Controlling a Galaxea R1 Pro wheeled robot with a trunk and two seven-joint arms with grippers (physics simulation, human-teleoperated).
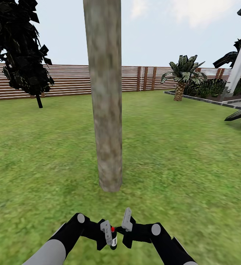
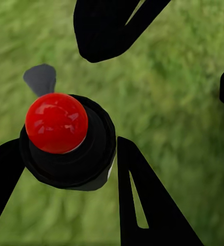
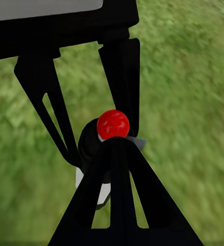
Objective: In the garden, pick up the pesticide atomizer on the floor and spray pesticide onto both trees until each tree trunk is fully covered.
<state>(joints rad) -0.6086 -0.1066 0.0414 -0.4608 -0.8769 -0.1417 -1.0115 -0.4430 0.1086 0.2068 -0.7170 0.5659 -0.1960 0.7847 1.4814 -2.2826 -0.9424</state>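
Thick pale grey-brown mottled trunk (image 1: 106, 95) is set centre on green lawn (image 1: 179, 154), w/ black red-capped atomizer (image 1: 113, 239) held before it; brown slat fence (image 1: 65, 79) behind.

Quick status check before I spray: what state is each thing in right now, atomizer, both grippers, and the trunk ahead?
pesticide atomizer: upright, held off the grass, red cap on top.
left gripper: shut on the atomizer's body.
right gripper: beside the atomizer's red top; open or shut, cannot tell.
tree trunk: upright straight ahead, bark bare, no spray specks visible.
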